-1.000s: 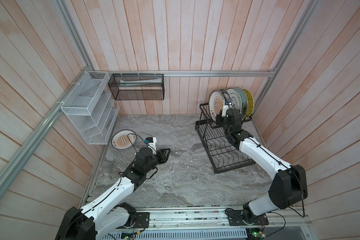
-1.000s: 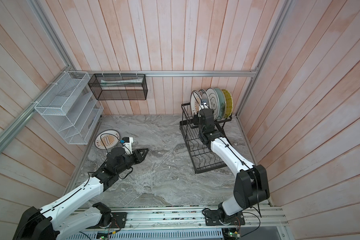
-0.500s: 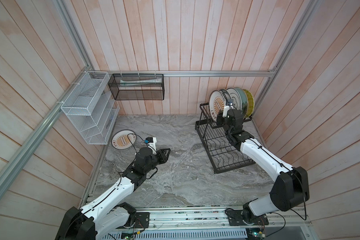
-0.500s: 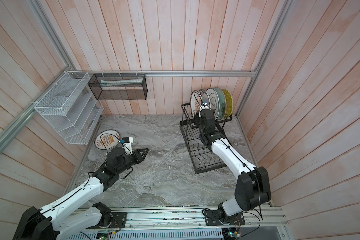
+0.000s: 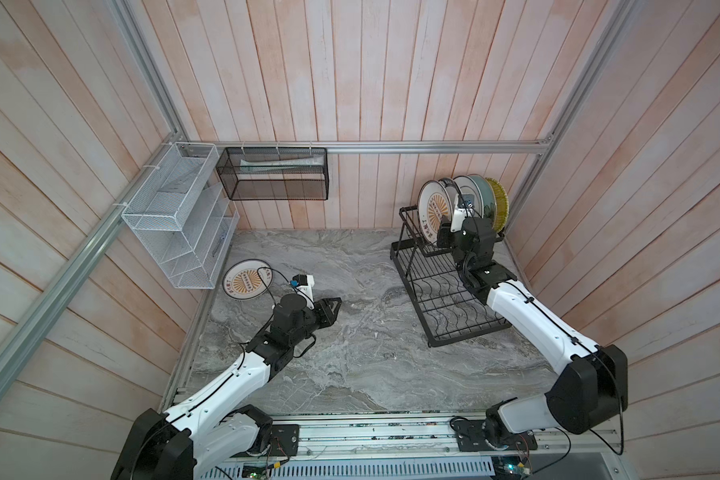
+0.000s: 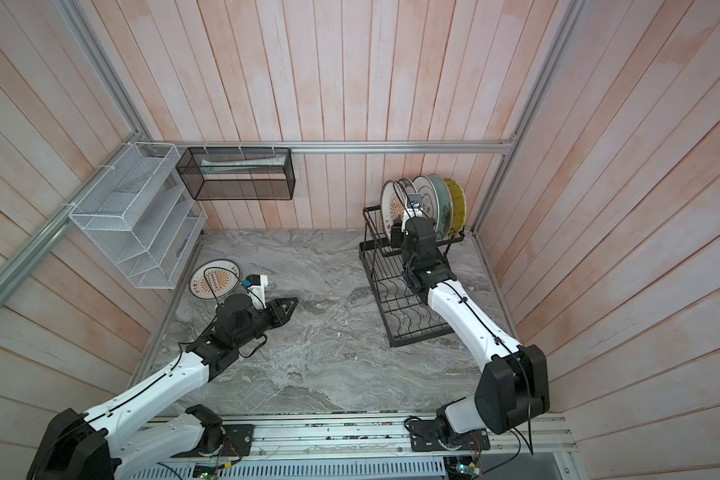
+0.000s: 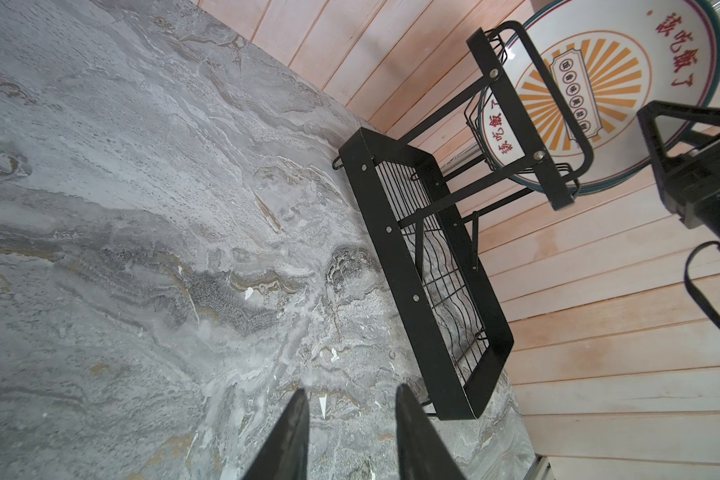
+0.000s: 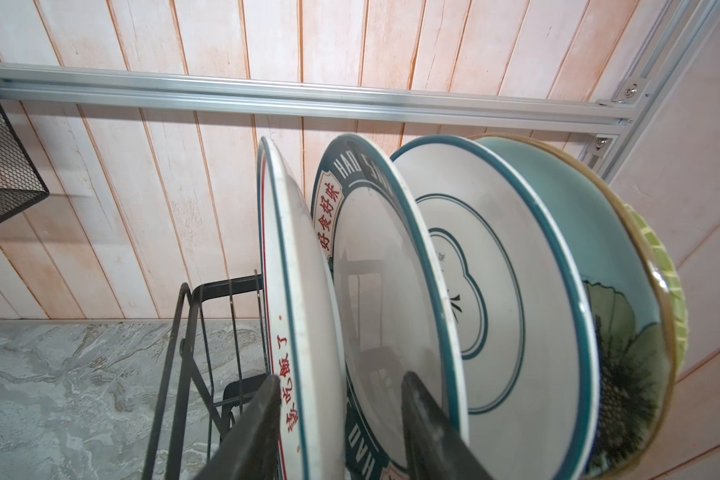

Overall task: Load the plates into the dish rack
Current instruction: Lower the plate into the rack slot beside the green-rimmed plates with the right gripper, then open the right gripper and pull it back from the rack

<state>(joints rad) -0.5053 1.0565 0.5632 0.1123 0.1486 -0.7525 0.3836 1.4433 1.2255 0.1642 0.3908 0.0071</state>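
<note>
Five plates [image 8: 474,270] upright in rack [image 7: 401,263] upper basket; sixth, sunburst plate [image 5: 247,279], flat on desk [image 5: 350,353] by left wall. Right jaws spread astride racked rims, gripping nothing. Left jaws spread, empty. Plate: rigid, glazed, slippery, chippable; likely pinch raised rim edge.

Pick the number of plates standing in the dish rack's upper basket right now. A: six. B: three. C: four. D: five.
D: five stand on edge in the dish rack, from the orange-sunburst plate to the yellow woven-look plate at the far end; a sixth plate lies flat on the table.
</note>
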